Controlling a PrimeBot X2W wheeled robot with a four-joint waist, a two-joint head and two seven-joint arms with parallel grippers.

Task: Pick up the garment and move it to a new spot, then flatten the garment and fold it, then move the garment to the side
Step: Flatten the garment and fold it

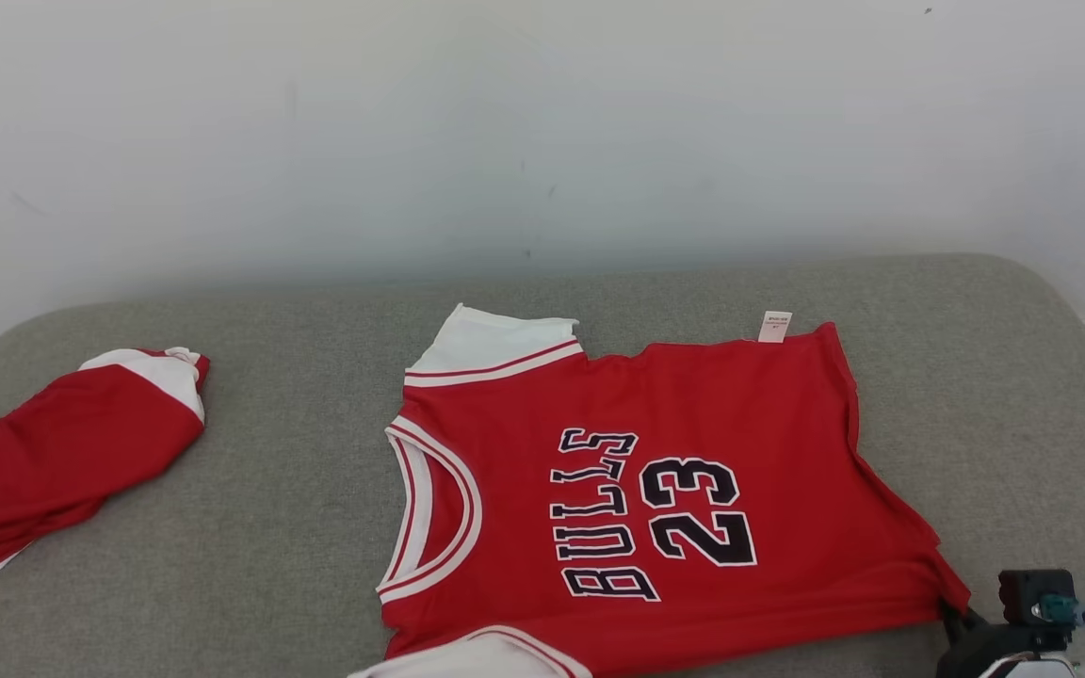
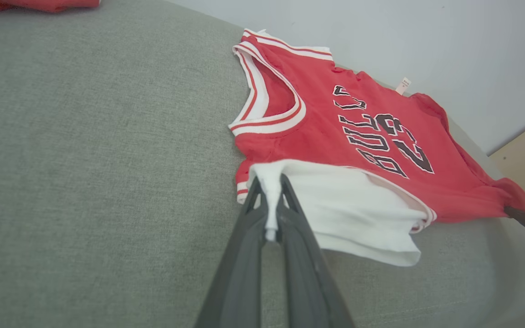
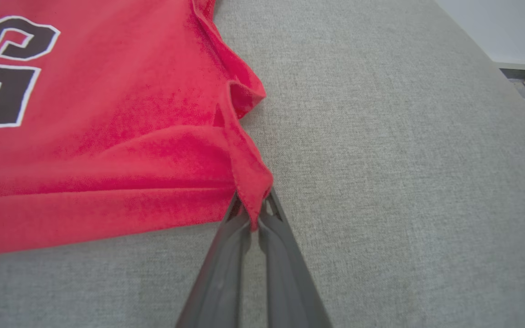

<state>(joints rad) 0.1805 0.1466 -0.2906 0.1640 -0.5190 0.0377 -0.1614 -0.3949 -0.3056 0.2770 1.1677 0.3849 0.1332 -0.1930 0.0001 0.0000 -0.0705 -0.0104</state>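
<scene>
Red cloth first: in the head view the jersey (image 1: 693, 490) lies spread over the middle and right of the grey padded surface (image 1: 269, 395). Its neck is to the left, its hem to the right, and the print faces up. A second red garment (image 1: 62, 461) sits bunched well apart at the left. At the lower right my right fingers (image 1: 962, 623) meet the jersey's near hem corner, but I cannot read their grip from up here.

The left wrist view settles my left side. The left fingers (image 2: 244, 255) are closed on the edge of the white sleeve (image 2: 349, 209), with a strip of it pinched between them. This view also catches the right fingers touching the other end of the same near edge.

The right wrist view gives the other grip — those fingers are clamped on the red hem corner (image 3: 253, 191), and the cloth puckers towards them.

I judge that I hold both near corners so the edge can be drawn taut to flatten the jersey, or carried over for the fold. The ripples beside the hem suggest the flattening is not finished.
</scene>
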